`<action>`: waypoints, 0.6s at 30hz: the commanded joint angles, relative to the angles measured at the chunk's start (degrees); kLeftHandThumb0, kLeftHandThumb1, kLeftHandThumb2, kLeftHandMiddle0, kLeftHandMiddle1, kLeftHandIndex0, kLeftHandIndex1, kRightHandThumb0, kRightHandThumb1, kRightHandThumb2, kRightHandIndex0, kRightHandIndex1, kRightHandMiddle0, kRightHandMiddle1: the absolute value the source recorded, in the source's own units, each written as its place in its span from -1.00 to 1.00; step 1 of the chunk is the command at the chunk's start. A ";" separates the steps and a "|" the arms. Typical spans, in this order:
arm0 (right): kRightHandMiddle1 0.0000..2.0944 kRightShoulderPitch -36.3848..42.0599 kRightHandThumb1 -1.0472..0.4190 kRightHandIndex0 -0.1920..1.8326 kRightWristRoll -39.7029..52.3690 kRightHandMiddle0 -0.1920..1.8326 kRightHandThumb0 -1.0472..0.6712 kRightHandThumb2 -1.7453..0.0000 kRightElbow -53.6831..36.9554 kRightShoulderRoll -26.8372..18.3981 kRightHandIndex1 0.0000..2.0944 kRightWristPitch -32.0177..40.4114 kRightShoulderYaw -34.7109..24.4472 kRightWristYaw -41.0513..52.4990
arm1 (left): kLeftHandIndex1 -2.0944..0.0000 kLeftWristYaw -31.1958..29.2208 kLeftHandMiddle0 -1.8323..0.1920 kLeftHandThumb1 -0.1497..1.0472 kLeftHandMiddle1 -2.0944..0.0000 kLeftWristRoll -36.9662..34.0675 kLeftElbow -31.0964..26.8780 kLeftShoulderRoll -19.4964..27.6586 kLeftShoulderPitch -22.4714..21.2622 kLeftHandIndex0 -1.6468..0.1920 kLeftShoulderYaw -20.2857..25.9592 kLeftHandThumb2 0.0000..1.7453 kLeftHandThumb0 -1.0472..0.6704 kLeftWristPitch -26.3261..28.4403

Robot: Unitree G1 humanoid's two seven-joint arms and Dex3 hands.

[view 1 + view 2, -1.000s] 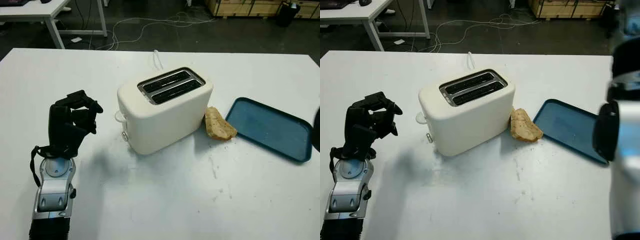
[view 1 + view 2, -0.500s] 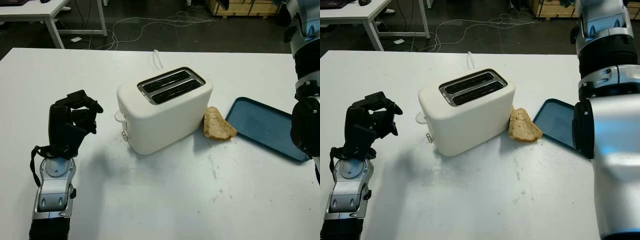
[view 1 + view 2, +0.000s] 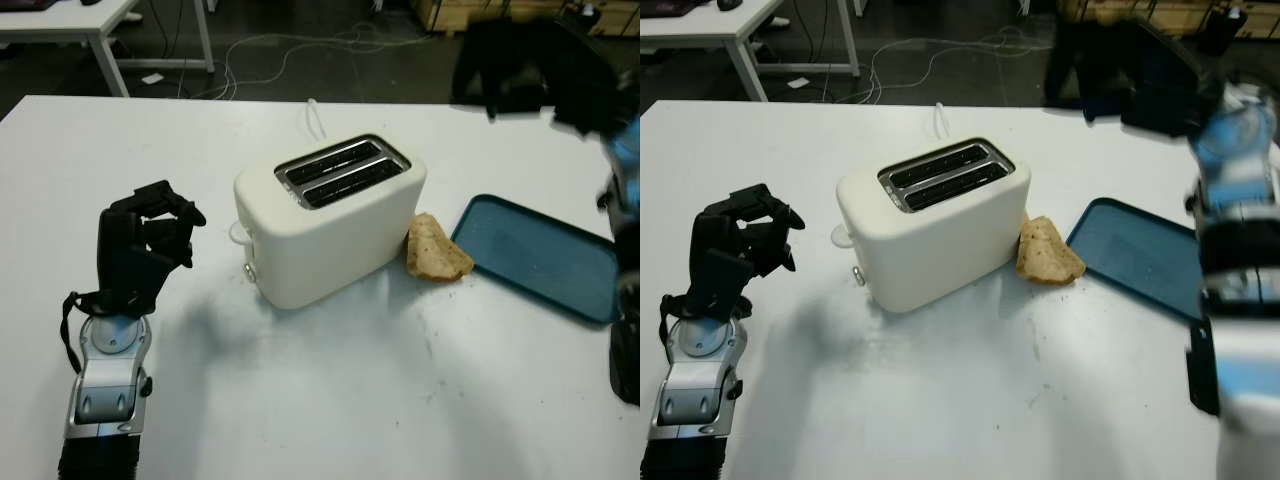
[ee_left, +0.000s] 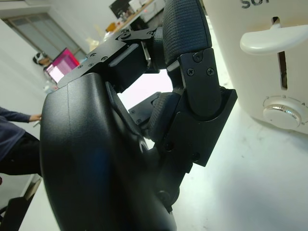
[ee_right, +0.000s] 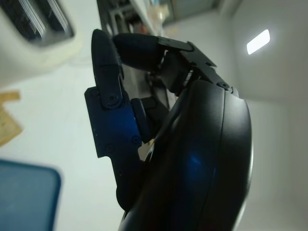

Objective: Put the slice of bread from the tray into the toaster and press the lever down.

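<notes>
A cream two-slot toaster [image 3: 330, 215] stands mid-table, both slots empty, its white lever [image 4: 272, 41] up above a round knob [image 4: 284, 108]. The slice of bread [image 3: 437, 250] lies on the table, leaning against the toaster's right end, just left of the empty blue tray [image 3: 540, 255]. My left hand [image 3: 150, 235] is held upright left of the toaster, fingers curled, holding nothing. My right hand [image 3: 530, 70] is raised high at the far right, above and behind the tray. Its fingers [image 5: 108, 96] are curled with nothing in them.
A white cable [image 3: 315, 120] runs off the table behind the toaster. Past the far edge are a dark floor with cables and another white table [image 3: 80, 20]. A person's sleeve [image 4: 14, 139] shows in the left wrist view. My right forearm [image 3: 1240, 330] rises along the right edge.
My right arm has come down somewhat, and its hand is now high above the tray's far side. The left hand, toaster and bread have stayed put.
</notes>
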 commanded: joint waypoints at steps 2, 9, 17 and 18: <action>-0.92 10.09 -0.69 -0.11 -0.13 -0.04 -0.55 1.00 -13.34 -0.01 -0.55 6.33 -2.41 -2.69 | -0.39 -0.23 -0.57 0.60 -0.34 0.08 0.13 0.25 -0.02 -0.49 0.01 -0.31 -0.78 -0.36; -1.00 25.05 -0.72 -0.42 -5.49 -0.43 -0.72 0.99 -33.78 -0.40 -0.97 16.50 -3.40 -3.18 | -0.39 -0.36 -0.57 0.61 -0.33 0.07 -0.06 0.17 -0.29 -0.50 -0.11 -0.33 -0.77 0.25; -1.00 33.55 -0.79 -0.73 -13.14 -0.69 -0.89 0.99 -46.39 0.55 -1.00 21.56 -1.27 -4.10 | -0.37 -0.48 -0.57 0.61 -0.33 -0.28 -0.20 0.03 -0.38 -0.50 -0.04 -0.33 -0.76 0.76; -1.00 34.17 -0.81 -0.77 -14.46 -0.74 -0.93 0.98 -47.08 1.03 -1.00 21.75 -0.76 -4.70 | -0.37 -0.47 -0.57 0.60 -0.33 -0.35 -0.13 -0.04 -0.42 -0.50 -0.05 -0.33 -0.76 0.72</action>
